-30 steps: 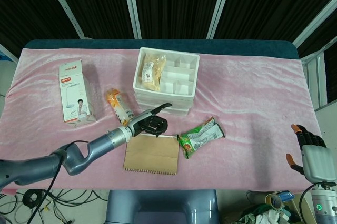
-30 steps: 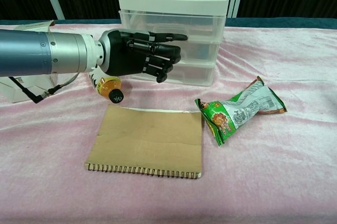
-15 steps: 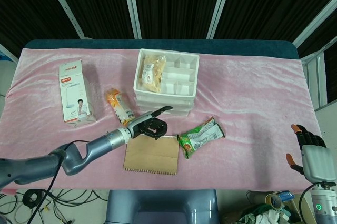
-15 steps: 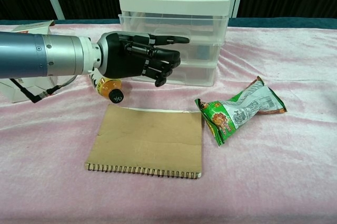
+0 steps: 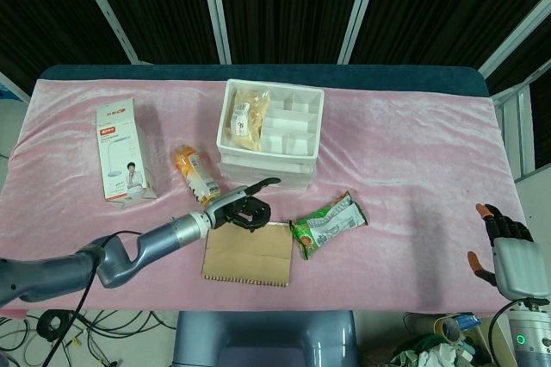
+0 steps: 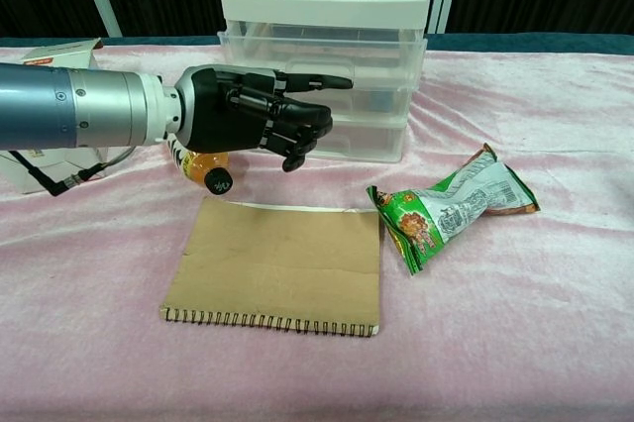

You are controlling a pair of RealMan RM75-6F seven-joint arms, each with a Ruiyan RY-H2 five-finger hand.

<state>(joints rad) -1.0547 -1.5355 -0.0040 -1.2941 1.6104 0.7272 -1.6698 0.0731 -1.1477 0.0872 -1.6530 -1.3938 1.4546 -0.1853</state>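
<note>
Left robot hand [image 6: 260, 121] curled, grasping nothing, just in front of drawer unit [image 6: 327, 65]; right robot hand [image 5: 508, 246] released, well apart.

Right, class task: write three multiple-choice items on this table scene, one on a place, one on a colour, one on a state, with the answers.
1. Where does the green snack packet lie?
A. right of the brown notebook
B. in the drawer unit's top tray
C. on the white carton

2. What colour is the table cloth?
A. blue
B. pink
C. yellow

3. How is the left robot hand?
A. gripping the orange bottle
B. flat on the notebook
C. fingers curled, holding nothing, in front of the drawer unit

Answers: 1 A, the packet lies beside the notebook's right edge; 2 B, pink cloth covers the table; 3 C, nothing sits in the curled fingers.
</note>
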